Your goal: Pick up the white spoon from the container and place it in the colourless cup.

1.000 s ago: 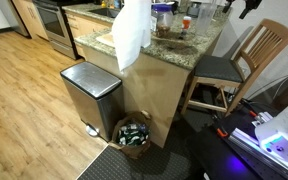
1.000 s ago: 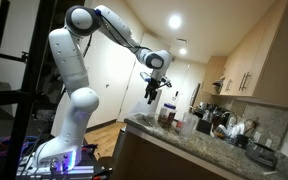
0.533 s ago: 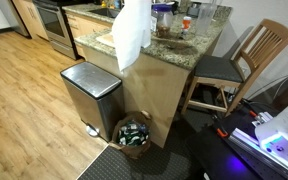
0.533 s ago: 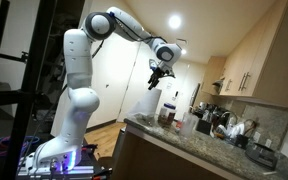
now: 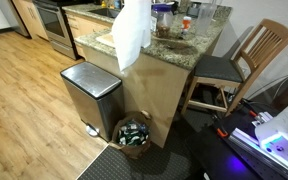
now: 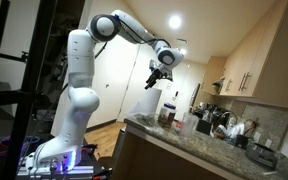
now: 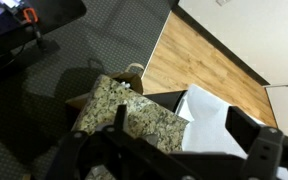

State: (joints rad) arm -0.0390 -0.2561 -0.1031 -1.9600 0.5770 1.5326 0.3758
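Observation:
My gripper (image 6: 156, 80) hangs high above the near end of the granite counter (image 6: 174, 140), open and empty. In the wrist view the gripper (image 7: 182, 135) looks down past its two dark fingers (image 7: 246, 128) onto the counter's corner (image 7: 124, 112) and a white sheet (image 7: 212, 112). A clear container (image 5: 164, 17) and a small clear cup (image 6: 183, 123) stand among the items on the counter. The white spoon is too small to make out. The gripper is out of view in the exterior view with the trash can.
A steel pedal bin (image 5: 90, 92) and a paper bag (image 5: 134, 133) stand on the floor beside the counter. A wooden chair (image 5: 246, 62) is at its far side. A large white sheet (image 5: 134, 32) hangs over the counter edge. Appliances (image 6: 234, 130) line the back.
The arm has lifted and swung the gripper higher and further over the counter. It has left the top edge of the exterior view with the trash can. The jaws stay open.

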